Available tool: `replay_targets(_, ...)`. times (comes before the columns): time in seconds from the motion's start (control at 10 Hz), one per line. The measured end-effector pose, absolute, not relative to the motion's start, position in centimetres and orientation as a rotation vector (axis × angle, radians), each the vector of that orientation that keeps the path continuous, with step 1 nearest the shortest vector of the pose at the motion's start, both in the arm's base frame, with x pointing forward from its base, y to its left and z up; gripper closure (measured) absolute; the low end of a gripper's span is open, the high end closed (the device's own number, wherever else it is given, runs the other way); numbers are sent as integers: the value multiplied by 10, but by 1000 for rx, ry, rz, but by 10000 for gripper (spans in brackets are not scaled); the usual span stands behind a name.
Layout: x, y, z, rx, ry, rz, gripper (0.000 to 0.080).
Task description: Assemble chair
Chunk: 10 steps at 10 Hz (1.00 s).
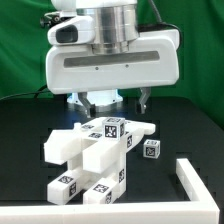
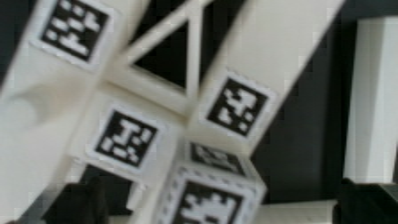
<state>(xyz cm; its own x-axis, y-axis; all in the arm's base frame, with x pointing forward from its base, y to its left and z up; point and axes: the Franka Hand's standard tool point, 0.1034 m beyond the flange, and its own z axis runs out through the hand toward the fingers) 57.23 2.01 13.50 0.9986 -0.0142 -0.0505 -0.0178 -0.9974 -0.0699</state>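
Observation:
The chair is a cluster of joined white blocks and bars with black-and-white tags, standing in the middle of the black table. My gripper hangs just above its top, jaws wide apart, one finger on each side. In the wrist view the chair fills the picture. A tagged block end lies between the dark fingers, with a gap showing on each side. Nothing is gripped. A small separate tagged piece lies on the table toward the exterior view's right of the assembly.
A white raised L-shaped rail runs along the table at the exterior view's lower right. A green curtain hangs behind. The arm's large white body looms over the assembly.

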Motion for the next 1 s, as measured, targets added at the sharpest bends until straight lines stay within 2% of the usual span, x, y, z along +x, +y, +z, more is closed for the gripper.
replay_targets(0.6, 578, 11, 128, -3089, -48, -33, 150)
replay_targets(1.0, 573, 4, 124, -3069, -304, -20, 150)
